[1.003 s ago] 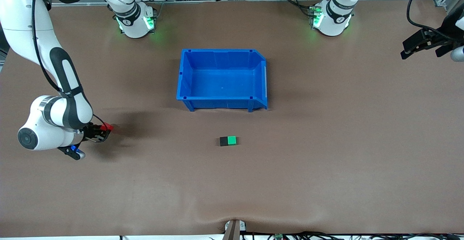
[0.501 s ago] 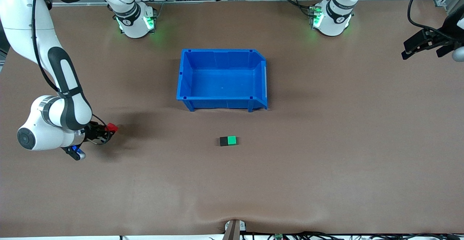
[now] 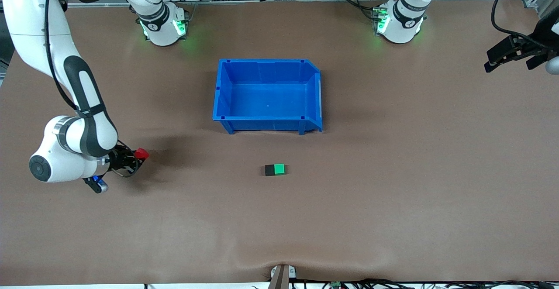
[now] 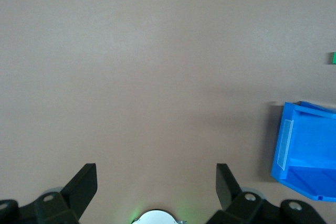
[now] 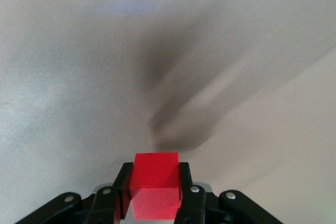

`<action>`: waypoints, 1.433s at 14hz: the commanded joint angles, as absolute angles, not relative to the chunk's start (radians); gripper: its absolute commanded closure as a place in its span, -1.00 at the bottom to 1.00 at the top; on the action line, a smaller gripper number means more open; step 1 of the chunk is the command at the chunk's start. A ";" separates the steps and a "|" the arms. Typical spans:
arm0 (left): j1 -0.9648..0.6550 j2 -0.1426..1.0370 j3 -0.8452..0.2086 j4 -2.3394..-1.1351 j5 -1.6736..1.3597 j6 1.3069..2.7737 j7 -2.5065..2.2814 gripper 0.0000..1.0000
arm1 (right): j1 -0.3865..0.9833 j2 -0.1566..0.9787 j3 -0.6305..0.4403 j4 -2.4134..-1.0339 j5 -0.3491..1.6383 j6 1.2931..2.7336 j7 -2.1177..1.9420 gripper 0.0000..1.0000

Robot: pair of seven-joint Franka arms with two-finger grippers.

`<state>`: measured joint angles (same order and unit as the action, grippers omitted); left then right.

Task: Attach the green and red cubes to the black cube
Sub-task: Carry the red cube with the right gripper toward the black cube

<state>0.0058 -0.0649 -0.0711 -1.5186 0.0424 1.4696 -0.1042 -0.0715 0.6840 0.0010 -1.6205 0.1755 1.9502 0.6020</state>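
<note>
While the red cube is off the worktop and two cubes already sit joined, the scene reads as follows.

Worktop [image 3: 393,201]: brown, carrying everything else.
Blue bin [image 3: 266,68]: near the middle, nothing in it, farther from the front camera than the joined cubes.
Right arm: reaches out low at its own end of the worktop.
Left arm: waits high at its own end, well apart from the cubes.
Left tool [image 4: 156,182]: fingers spread wide, holding nothing, bare worktop under it.
Right tool [image 3: 136,157]: fingers clamped on the red cube, one on each side face; it is over bare worktop toward the right arm's end.
Red cube [image 5: 155,182]: gripped and lifted clear, with its shadow on the surface below.
Black cube [image 3: 269,170]: on the worktop, nearer the front camera than the bin, touching the green cube.
Green cube [image 3: 279,169]: joined to the black cube's face on the side toward the left arm's end.
Pair's long axis: runs from one arm's end of the worktop toward the other.
Key relation: the black cube's free end face looks toward the right tool, so the red cube probably needs to travel along that same axis, toward the left arm's end, to meet it. The right arm is clearly the nearer one.
Progress, as I judge it: green attached, red not yet.
</note>
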 commanded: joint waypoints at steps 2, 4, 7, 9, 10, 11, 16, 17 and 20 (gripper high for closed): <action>0.011 -0.074 -0.074 -1.526 0.051 1.480 -0.086 -1.00 | -0.043 0.638 0.000 -1.628 0.189 1.911 0.705 1.00; 0.011 -0.074 -0.074 -1.526 0.051 1.480 -0.086 -1.00 | -0.038 0.637 0.000 -1.625 0.204 1.911 0.729 1.00; 0.011 -0.074 -0.075 -1.528 0.051 1.480 -0.090 -1.00 | -0.014 0.626 0.000 -1.624 0.233 1.910 0.779 1.00; 0.009 -0.074 -0.078 -1.528 0.051 1.480 -0.094 -1.00 | 0.006 0.626 0.000 -1.621 0.235 1.911 0.820 1.00; 0.011 -0.074 -0.078 -1.528 0.051 1.480 -0.094 -1.00 | 0.014 0.626 0.000 -1.620 0.235 1.911 0.848 1.00; 0.009 -0.074 -0.078 -1.528 0.051 1.480 -0.094 -1.00 | 0.021 0.626 0.000 -1.612 0.236 1.910 0.874 1.00; 0.009 -0.074 -0.078 -1.526 0.051 1.479 -0.094 -1.00 | 0.080 0.626 0.000 -1.583 0.250 1.910 0.989 1.00; 0.009 -0.074 -0.078 -1.528 0.051 1.477 -0.094 -1.00 | 0.086 0.626 0.000 -1.582 0.252 1.911 0.999 1.00; 0.009 -0.074 -0.078 -1.528 0.051 1.476 -0.101 -1.00 | 0.100 0.626 0.000 -1.571 0.252 1.911 1.035 1.00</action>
<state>0.0054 -0.0648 -0.0735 -1.5204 0.0424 1.4701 -0.1042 0.0899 0.6388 0.0052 -1.5776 0.2353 1.9235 1.0034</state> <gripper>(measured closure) 0.000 0.604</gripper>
